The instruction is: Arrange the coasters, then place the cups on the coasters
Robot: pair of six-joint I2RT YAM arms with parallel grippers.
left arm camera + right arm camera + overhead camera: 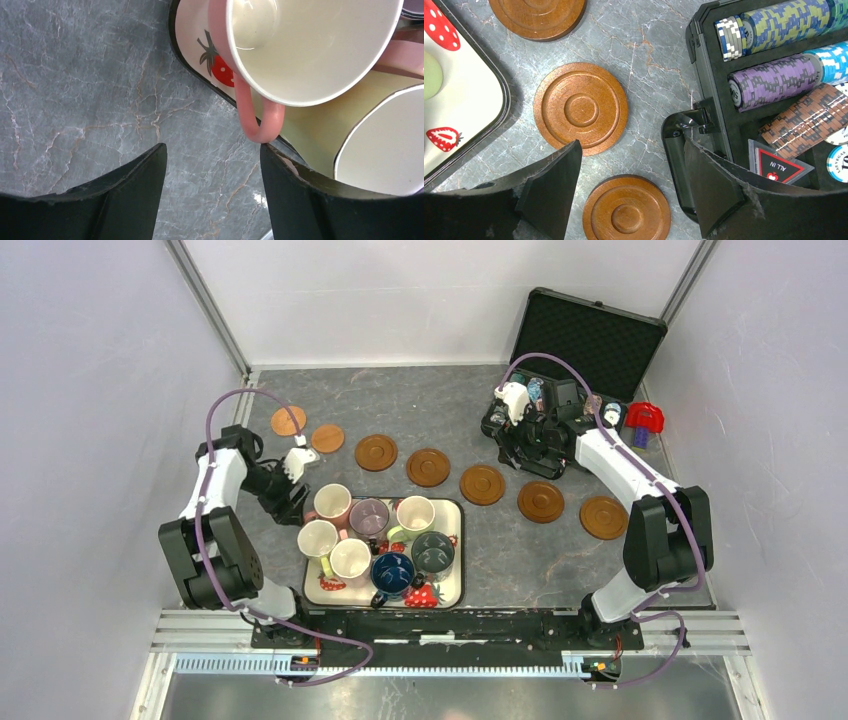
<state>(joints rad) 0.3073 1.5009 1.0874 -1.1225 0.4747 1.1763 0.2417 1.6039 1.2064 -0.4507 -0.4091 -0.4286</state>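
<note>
1. First, the white strawberry-print tray (pixel 463 540) lies on the grey marbled counter (pixel 500 570), closest to the arm bases.
2. All seven cups stand mouth-up and crowded on the tray. The dark blue cup (pixel 393 572) is at its near edge and the dark grey-green cup (pixel 433 552) is at its right side. Two pale cups (pixel 317 537) stand at its left. The pink cup (pixel 332 503), mauve cup (pixel 368 516) and cream cup (pixel 415 513) line its far edge.
3. The left claw (pixel 212 152) hovers at the tray's far left corner, open, with only bare counter between its fingers (pixel 125 190). The pink cup's handle (pixel 260 120) juts over the tray's rim, its tip just beside one finger.
4. The seven coasters (pixel 428 467) lie flat on the counter in an arc beyond the tray. Two lighter ones (pixel 288 421) sit past its far left corner. The five dark ones run along its far side and off to its right.
5. The right claw (pixel 630 150) hangs beyond the tray's far right corner, past the arc of coasters. It is open and holds nothing, and a dark coaster (pixel 580 107) lies just ahead of its fingertips.
6. A black case (pixel 590 340) stands open farthest from the tray, with poker chips (pixel 774 80) stacked inside.
</note>
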